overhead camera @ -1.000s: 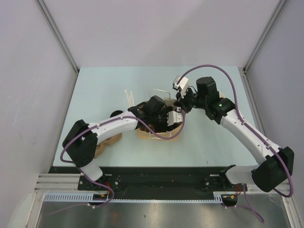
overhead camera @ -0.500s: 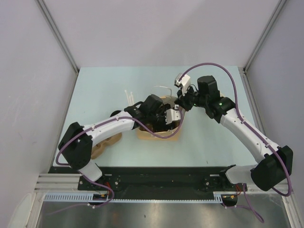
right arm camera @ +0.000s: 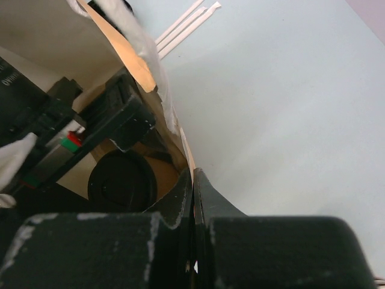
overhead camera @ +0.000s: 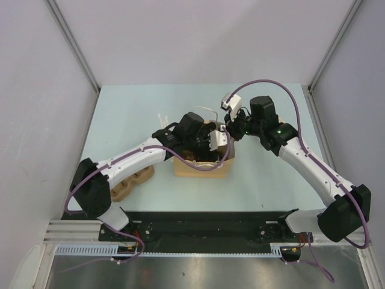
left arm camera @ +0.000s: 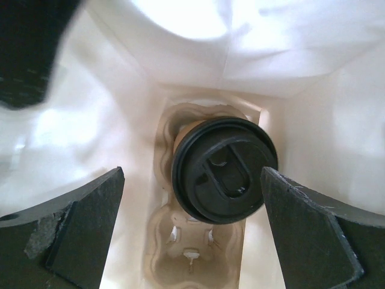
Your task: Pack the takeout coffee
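Observation:
The takeout coffee (left arm camera: 222,171), a tan cup with a round black lid, stands in a pulp cup carrier (left arm camera: 192,241) at the bottom of the brown paper bag (overhead camera: 201,168). My left gripper (left arm camera: 192,174) is open above the cup, one finger on each side of the lid and not touching it. In the top view it (overhead camera: 201,146) points down into the bag's mouth. My right gripper (right arm camera: 194,177) is shut on the bag's right rim (right arm camera: 144,66) and holds it open. The lid (right arm camera: 120,180) also shows in the right wrist view.
A second pulp carrier (overhead camera: 129,183) lies on the table under my left arm. Thin white stirrers (overhead camera: 162,123) lie to the left of the bag, also in the right wrist view (right arm camera: 186,21). The table's right half (overhead camera: 271,174) is bare but for a tan thing partly hidden by my right arm.
My left wrist has moved back and toward the far side over the bag. More of the bag's near side shows now. The right gripper has kept its hold on the rim.

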`<state>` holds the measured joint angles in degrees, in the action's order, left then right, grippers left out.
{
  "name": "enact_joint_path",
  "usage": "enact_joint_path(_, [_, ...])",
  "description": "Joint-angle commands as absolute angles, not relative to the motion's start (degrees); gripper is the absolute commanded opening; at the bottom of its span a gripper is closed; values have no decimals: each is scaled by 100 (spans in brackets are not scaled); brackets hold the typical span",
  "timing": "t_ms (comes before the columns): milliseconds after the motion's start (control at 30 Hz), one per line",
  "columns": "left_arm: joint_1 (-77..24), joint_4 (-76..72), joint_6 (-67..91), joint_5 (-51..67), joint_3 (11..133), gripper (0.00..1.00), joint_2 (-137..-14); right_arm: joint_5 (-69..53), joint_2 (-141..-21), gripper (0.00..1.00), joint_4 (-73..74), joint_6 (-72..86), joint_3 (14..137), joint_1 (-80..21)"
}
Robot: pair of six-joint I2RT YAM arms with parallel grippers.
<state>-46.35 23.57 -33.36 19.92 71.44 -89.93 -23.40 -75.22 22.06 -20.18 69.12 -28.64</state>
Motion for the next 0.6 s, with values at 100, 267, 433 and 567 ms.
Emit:
enact_joint_path(100, [-4597, 2663, -3217, 2250, 7672, 99, -8569, -2312, -7576, 0, 2355, -2022, 6987, -2830])
enact_joint_path(267, [-4579, 2909, -3199, 2443, 7971, 100, -8525, -2303, -7585, 0, 2364, -1995, 7031, -2786])
enact_joint_path(433, [-4421, 3217, -3068, 2645, 8296, 100, -8429, -2312, -7585, 0, 2461, -1934, 7128, -2619])
enact_joint_path(567, [-4228, 3234, -2769, 2707, 8595, 99, -8280, -2312, -7541, 0, 2566, -1872, 7216, -2479])
